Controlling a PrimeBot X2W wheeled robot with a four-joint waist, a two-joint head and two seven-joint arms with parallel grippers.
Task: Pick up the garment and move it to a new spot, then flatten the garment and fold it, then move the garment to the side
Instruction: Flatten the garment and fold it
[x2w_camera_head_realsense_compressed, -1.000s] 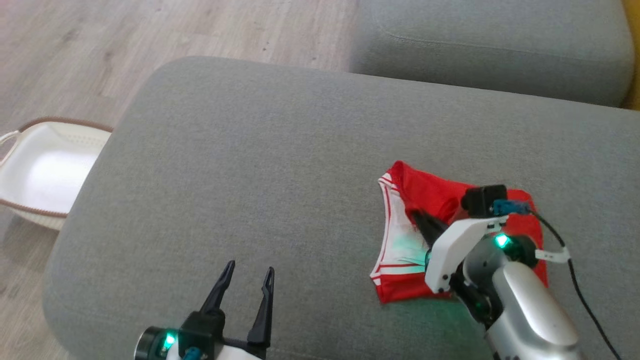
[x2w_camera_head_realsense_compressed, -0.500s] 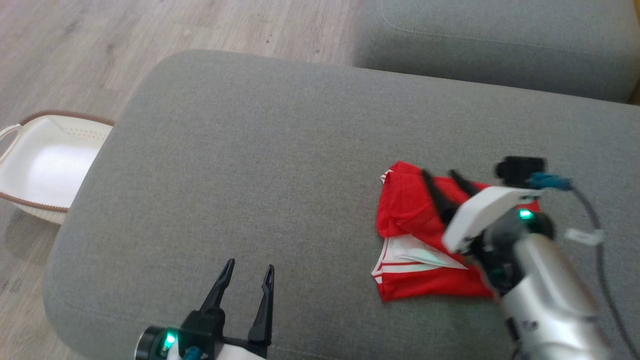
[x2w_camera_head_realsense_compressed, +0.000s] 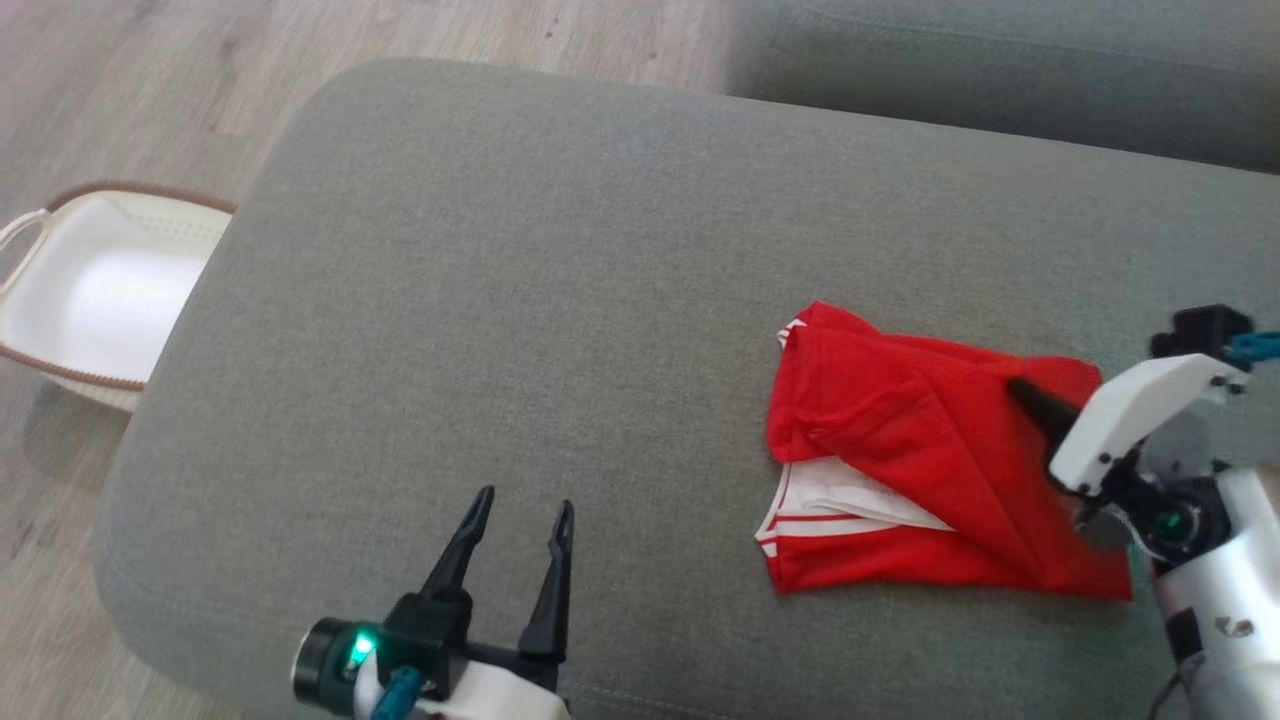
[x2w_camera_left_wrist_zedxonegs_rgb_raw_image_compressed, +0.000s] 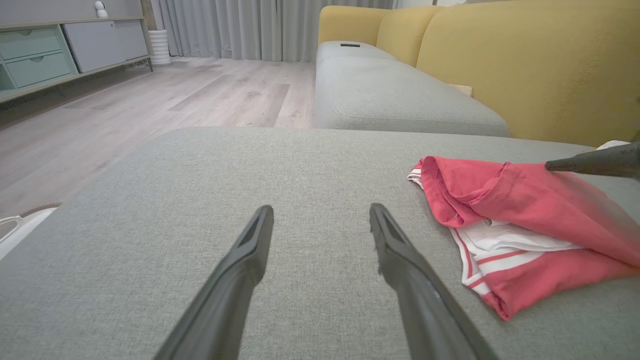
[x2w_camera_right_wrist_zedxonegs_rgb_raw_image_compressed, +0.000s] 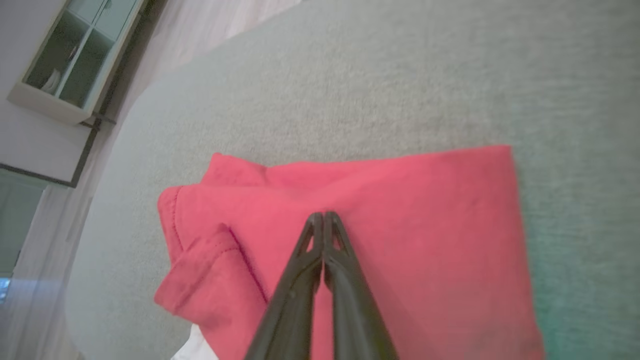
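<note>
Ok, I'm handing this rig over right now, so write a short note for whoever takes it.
Left hand: open, over bare cushion, holding nothing.
Right hand: shut, at the far right edge of the red garment; whether it pinches cloth is unclear.
Garment: on the cushion, robot's right, red flap folded over, white striped part showing.
Done: one fold, seemingly.
Left: finish folding, move it aside.

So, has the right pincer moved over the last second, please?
Yes: the right pincer moved rightward across the red-and-white fabric garment, from its striped left part to its right edge.
</note>
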